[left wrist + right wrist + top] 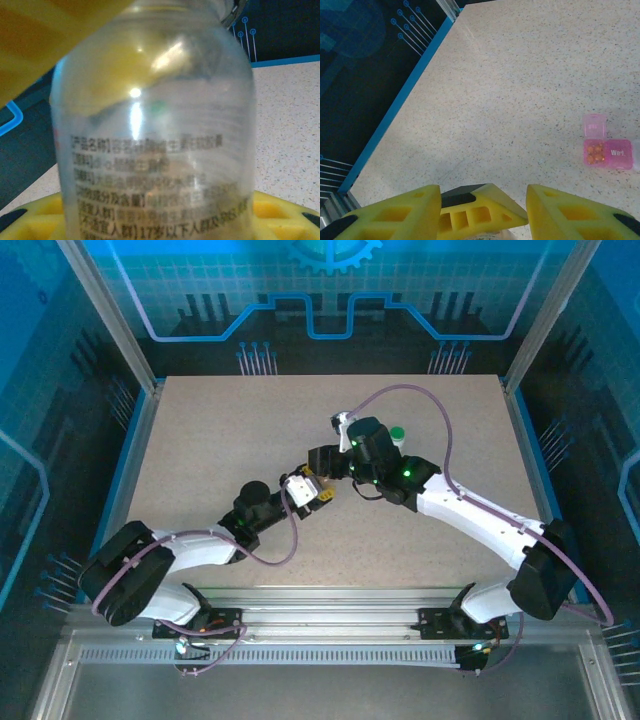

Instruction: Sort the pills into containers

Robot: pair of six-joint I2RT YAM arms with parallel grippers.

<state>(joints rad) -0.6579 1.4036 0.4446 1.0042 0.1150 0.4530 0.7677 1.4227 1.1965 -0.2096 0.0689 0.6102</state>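
Translucent vial (155, 125): held above the middle of the table (200, 440), with its printed label facing the left wrist camera.
Left gripper (310, 492): yellow fingers (45, 45) were clamped on the vial.
Right gripper (483, 194): sat just beside the vial, on its far right side; fingers stood apart, holding nothing.
White bottle with green cap (397, 435): stood right of and beyond the vial, close behind the right wrist.
Pink pill box (609, 147): lay apart from the vial; one lid was up, with orange pills (595, 151) in that compartment.

Pink pillbox (615, 155) — speckled beige table (520, 90)
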